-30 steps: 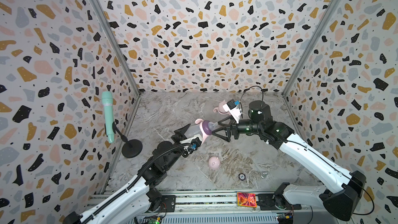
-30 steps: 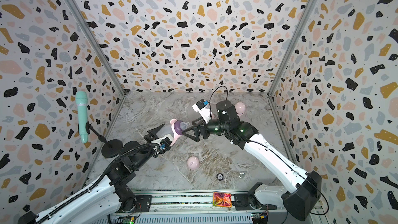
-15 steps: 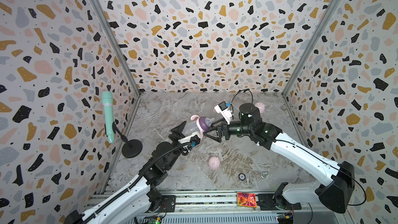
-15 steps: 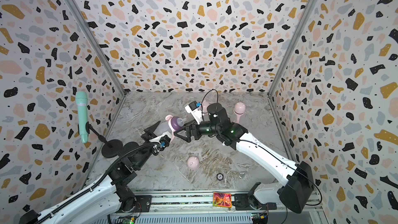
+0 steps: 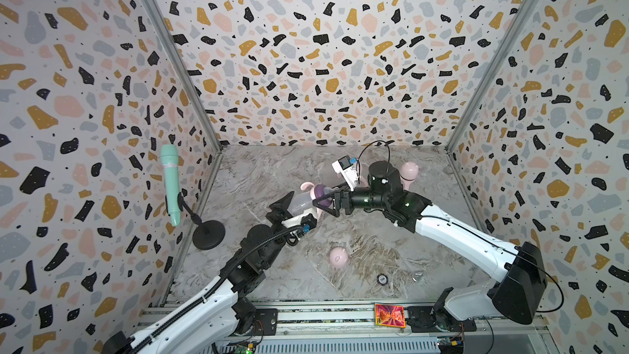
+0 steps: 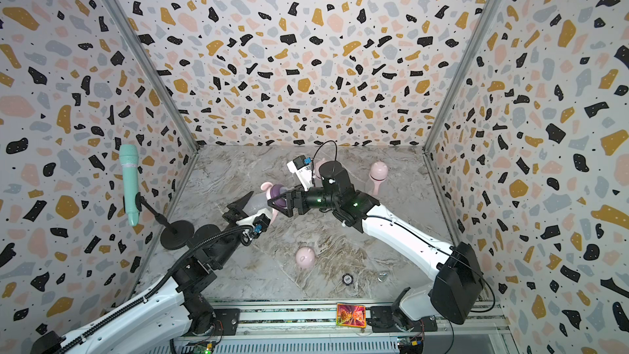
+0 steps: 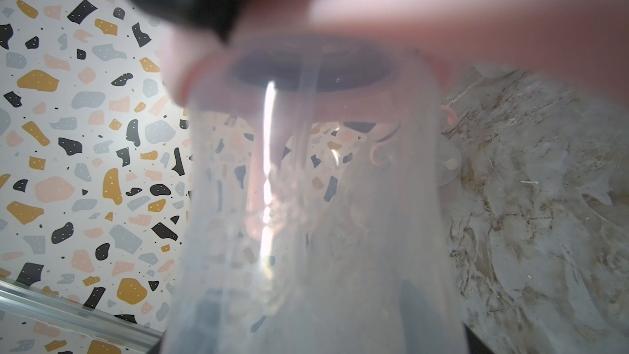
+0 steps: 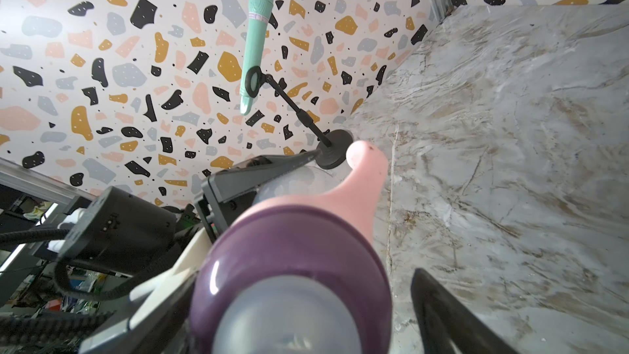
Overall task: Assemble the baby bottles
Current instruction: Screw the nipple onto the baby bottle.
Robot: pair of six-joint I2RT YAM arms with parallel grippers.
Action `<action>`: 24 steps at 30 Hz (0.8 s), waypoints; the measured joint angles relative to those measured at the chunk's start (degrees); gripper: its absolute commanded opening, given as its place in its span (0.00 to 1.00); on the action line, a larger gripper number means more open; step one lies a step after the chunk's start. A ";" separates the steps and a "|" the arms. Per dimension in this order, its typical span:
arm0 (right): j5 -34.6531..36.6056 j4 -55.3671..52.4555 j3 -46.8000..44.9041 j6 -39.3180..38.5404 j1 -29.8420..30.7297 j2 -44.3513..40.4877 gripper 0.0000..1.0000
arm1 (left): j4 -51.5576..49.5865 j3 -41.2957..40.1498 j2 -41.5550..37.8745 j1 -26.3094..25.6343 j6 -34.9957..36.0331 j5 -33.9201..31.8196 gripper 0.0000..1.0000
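Note:
In both top views my left gripper (image 5: 292, 206) (image 6: 245, 206) is shut on the clear body of a baby bottle (image 5: 301, 201) (image 6: 257, 203), held tilted above the floor. The bottle wears a purple collar (image 5: 321, 194) (image 8: 289, 250) and a pink handle ring (image 5: 306, 186) (image 8: 360, 178). My right gripper (image 5: 323, 202) (image 8: 299, 318) is open, its jaws on either side of the collar, and one finger (image 8: 449, 318) stands clear of it. The bottle's body fills the left wrist view (image 7: 313, 216). A loose pink cap (image 5: 338, 257) (image 6: 304, 256) lies on the floor. A capped bottle (image 5: 408, 171) (image 6: 377, 171) stands at the back right.
A mint-green microphone (image 5: 170, 182) hangs on a black stand with a round base (image 5: 208, 234) by the left wall. A small black disc (image 5: 382, 279) and a metal ring (image 5: 417, 276) lie near the front. A red card (image 5: 389, 315) sits on the front rail.
My right gripper has moved left along the bottle's axis until its jaws straddle the purple collar. The left gripper has kept hold of the bottle, almost in place.

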 measured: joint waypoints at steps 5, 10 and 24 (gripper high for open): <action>-0.24 1.90 0.35 1.38 0.28 0.90 0.79 | 0.13 0.00 0.55 0.00 0.02 -0.35 0.11; -0.55 1.95 1.09 2.21 0.33 2.43 0.72 | 0.35 -0.04 0.87 0.00 0.09 -0.94 0.14; 0.63 -2.49 2.64 -1.95 -0.02 2.43 0.18 | 2.34 -1.81 0.81 0.00 -0.72 0.55 0.93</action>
